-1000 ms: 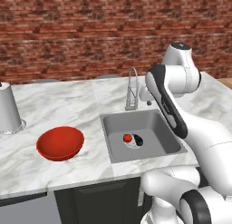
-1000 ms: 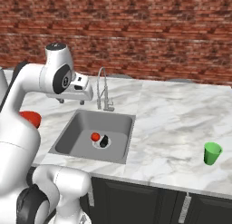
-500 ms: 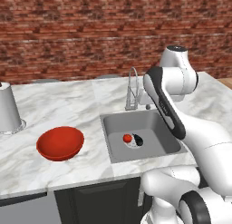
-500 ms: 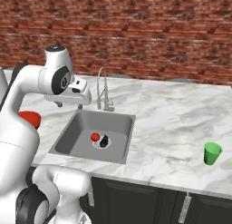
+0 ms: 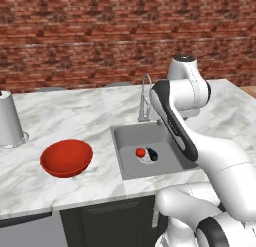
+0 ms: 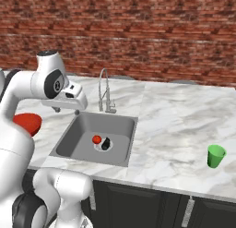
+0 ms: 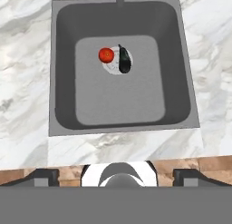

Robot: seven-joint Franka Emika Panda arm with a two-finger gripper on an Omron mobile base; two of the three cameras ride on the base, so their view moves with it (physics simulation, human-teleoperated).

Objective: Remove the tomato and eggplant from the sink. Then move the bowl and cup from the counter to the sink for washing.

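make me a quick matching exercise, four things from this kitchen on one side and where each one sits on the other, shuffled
Things:
1. tomato
2. bowl
3. cup
4. eggplant

Places:
A. on the counter right of the sink
B. on the drain, by the tomato
C. on the counter left of the sink
D. in the sink, the red one

Pairs: 1-D, 2-C, 3-A, 4-B

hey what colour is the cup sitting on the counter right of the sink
Bright green: the small plastic-looking cup on the white marble counter shows best in the right base view.
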